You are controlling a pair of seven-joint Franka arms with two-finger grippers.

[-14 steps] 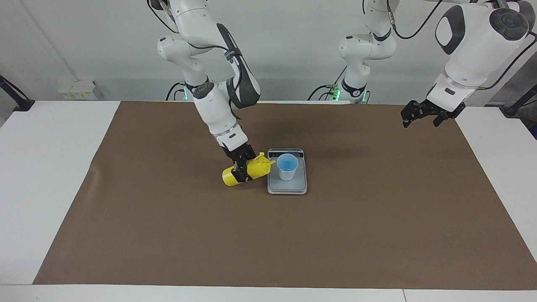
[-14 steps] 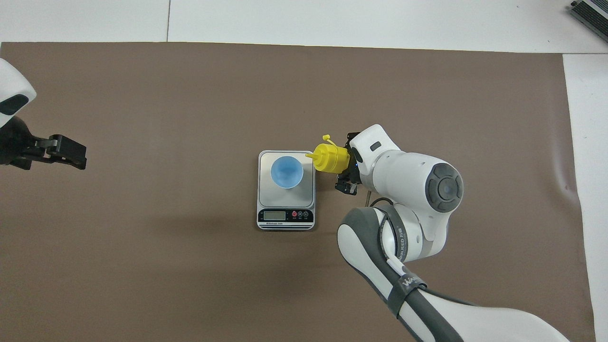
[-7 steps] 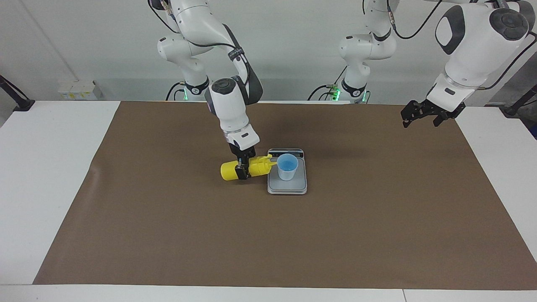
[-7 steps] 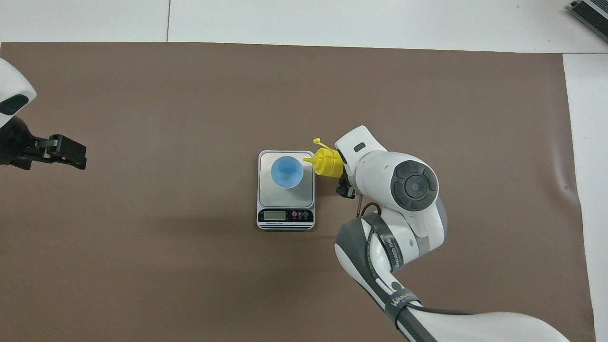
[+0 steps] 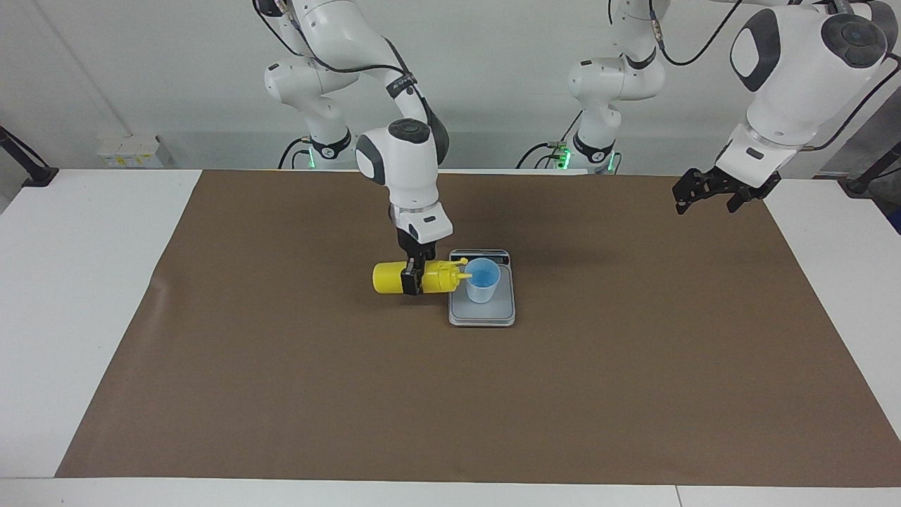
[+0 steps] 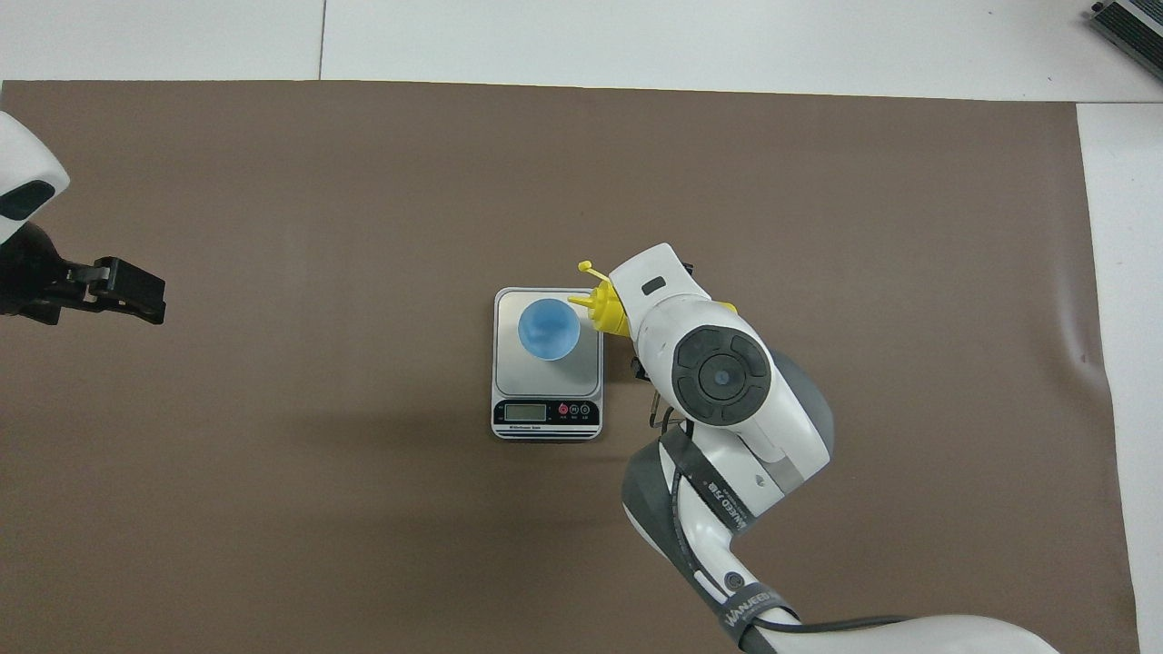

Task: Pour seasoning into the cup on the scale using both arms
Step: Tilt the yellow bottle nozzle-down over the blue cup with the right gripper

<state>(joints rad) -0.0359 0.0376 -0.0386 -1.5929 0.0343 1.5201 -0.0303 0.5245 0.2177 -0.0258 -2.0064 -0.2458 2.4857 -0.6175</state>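
Underneath everything, a brown mat (image 5: 633,380) covers most of a white table (image 5: 77,317), and a plain pale wall (image 5: 507,63) closes the room at the robots' end, with a small white socket box (image 5: 130,151) at its foot.

From overhead, the right arm's white wrist hides most of the seasoning bottle (image 5: 391,277), so only its nozzle end shows there; the facing view shows it whole, lying level in the air over the mat beside the scale (image 5: 482,313). Its nozzle reaches the rim of the cup (image 5: 482,280), and whether anything flows cannot be made out. The left arm is cut off at the edge of the overhead view.

One bottle, one cup, one scale and two arms are present. The cup stands upright on the scale's plate, the display strip at the scale's end nearer the robots. The right gripper (image 5: 410,279) is clamped around the bottle's middle. The left gripper (image 5: 704,196) waits, jaws spread and holding nothing, above the mat near its side edge at the left arm's end of the table.
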